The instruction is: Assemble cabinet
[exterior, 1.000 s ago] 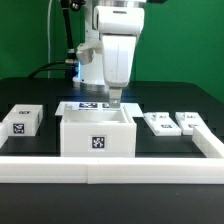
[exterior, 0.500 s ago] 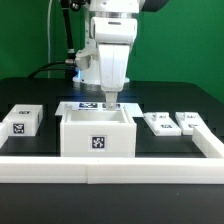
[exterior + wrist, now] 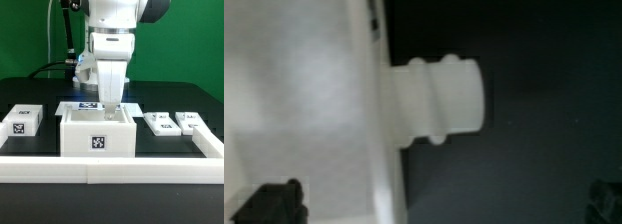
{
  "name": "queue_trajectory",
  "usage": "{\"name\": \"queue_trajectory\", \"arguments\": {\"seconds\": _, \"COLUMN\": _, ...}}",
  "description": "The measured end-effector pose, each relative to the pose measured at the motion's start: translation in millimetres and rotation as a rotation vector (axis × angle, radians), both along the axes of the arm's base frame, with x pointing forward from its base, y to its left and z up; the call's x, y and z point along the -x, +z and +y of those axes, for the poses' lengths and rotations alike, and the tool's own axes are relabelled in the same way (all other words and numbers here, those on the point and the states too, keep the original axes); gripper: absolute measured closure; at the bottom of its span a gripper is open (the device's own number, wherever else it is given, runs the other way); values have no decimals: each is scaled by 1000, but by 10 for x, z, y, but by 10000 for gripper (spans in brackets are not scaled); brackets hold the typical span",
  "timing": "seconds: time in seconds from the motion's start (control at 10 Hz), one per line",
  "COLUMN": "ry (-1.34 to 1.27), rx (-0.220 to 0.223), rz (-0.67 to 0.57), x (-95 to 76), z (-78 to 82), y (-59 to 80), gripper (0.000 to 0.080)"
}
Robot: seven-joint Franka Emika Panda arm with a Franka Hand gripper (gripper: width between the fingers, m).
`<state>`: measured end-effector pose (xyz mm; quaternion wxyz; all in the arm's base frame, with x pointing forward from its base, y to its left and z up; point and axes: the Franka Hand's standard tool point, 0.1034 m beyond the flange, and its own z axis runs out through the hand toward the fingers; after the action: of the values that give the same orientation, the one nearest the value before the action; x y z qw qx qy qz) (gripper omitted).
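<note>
Exterior view: arm [image 3: 112, 35] hangs straight down over centre of the black table [image 3: 40, 95], gripper [image 3: 108, 108] right at the back wall of the cabinet [image 3: 78, 140]. Cabinet sits mid-table, open top up, tagged front wall facing the cam, just behind the long white rail [image 3: 60, 165] that runs along the front edge. Marker board [image 3: 80, 105] lies flat just behind the cabinet, partly hidden by the arm. One small tagged block [image 3: 22, 121] well off to the exterior view's left, two more blocks [image 3: 158, 123] and [image 3: 187, 121] side by side on the exterior view's right, all apart from the cabinet. Finger gap can't be read from this angle, too small.

Wrist view sorts it: two dark fingertips [image 3: 278, 200] at opposite edges of frame, wide apart, nothing clamped btwn them. A blurred white surface [image 3: 295, 100], prob. the cabinet wall, fills one side, and its edge runs between the tips. A white stepped round stub [image 3: 441, 98] sticks out from that surface into the dark. Contact w/ the wall: can't tell.
</note>
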<state>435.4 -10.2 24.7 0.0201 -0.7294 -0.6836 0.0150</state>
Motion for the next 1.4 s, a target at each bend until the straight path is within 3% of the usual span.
{"name": "queue_trajectory", "arguments": {"seconds": 0.3, "ry": -8, "rx": -1, "rz": 6, "x": 16, "z": -22, "y": -22, "gripper": 28}}
{"name": "queue_trajectory", "arguments": {"seconds": 0.5, "ry": -8, "rx": -1, "rz": 6, "x": 16, "z": -22, "y": -22, "gripper": 390}}
{"name": "queue_trajectory", "arguments": {"seconds": 0.6, "ry": -8, "rx": -1, "rz": 6, "x": 16, "z": -22, "y": -22, "gripper": 390}}
{"name": "queue_trajectory", "arguments": {"seconds": 0.8, "ry": -8, "rx": -1, "rz": 6, "x": 16, "z": -22, "y": -22, "gripper": 715}}
{"name": "queue_trajectory", "arguments": {"seconds": 1.0, "ry": -9, "rx": -1, "rz": -1, "x": 1, "z": -24, "y": -15, "gripper": 762}}
{"name": "queue_trajectory", "arguments": {"seconds": 1.4, "ry": -9, "rx": -1, "rz": -1, "x": -1, "z": -24, "y": -15, "gripper": 762}}
